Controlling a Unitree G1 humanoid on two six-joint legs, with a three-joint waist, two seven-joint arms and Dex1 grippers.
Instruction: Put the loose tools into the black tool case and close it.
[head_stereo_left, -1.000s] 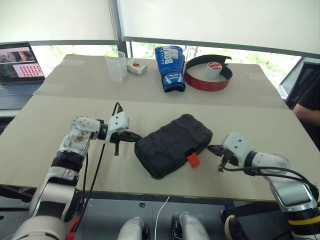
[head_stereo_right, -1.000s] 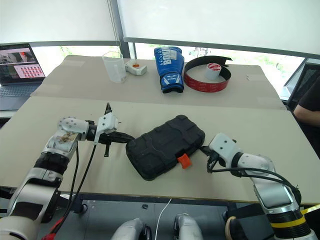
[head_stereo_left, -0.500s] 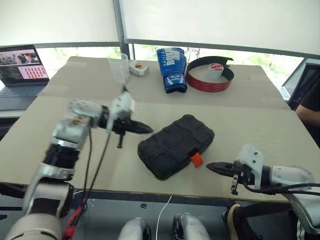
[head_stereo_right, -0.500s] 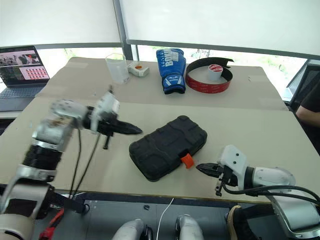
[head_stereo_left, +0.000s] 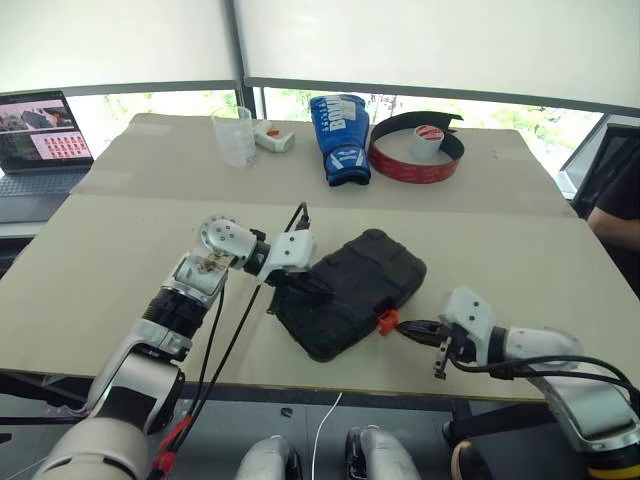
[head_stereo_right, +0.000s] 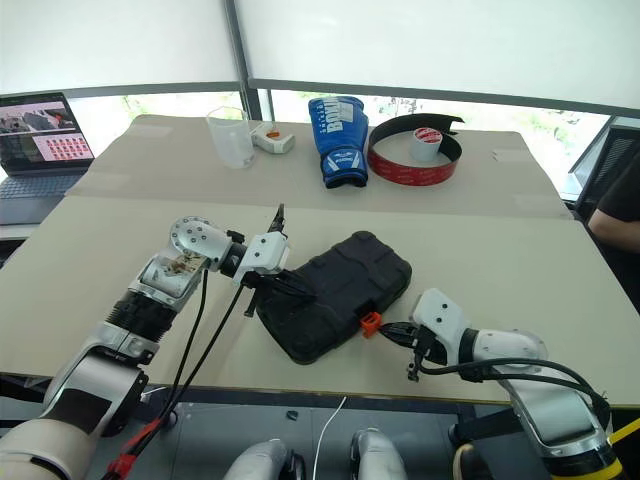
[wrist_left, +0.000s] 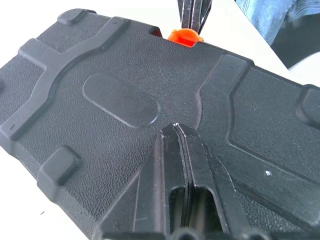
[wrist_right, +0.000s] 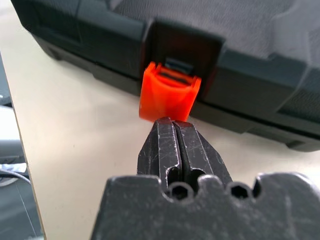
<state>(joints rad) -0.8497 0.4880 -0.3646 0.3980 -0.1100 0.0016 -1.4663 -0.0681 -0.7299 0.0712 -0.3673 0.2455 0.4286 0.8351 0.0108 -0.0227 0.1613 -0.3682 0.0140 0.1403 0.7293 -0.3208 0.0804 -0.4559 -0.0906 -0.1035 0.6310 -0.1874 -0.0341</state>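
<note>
Nearest the table's front edge, right gripper (wrist_right: 173, 121): fingers pressed together, empty, tips at the orange latch (wrist_right: 169, 91), seemingly touching it. Latch sticking out from the front side of the black tool case (head_stereo_left: 345, 290), not folded flat against it. Case itself lying closed and slantwise on the near tan table (head_stereo_left: 100, 260), lid down, ribbed top up. Left gripper (wrist_left: 176, 127): fingers likewise clamped together with nothing between them, tips resting on the moulded lid, near its middle, reaching in from the case's left end. No loose tools visible on the tabletop around the case.

Farther back, on the second table: clear plastic cup (head_stereo_left: 233, 135) to the left, small white-and-orange object (head_stereo_left: 273, 137) just beside it, blue boxing glove (head_stereo_left: 338, 135) in the middle, large red-and-black tape ring (head_stereo_left: 415, 148) to the right with a small white roll (head_stereo_left: 427, 141) inside it. Open laptop (head_stereo_left: 38, 130) at far left. Person's dark sleeve (head_stereo_left: 616, 225) at the right edge.
</note>
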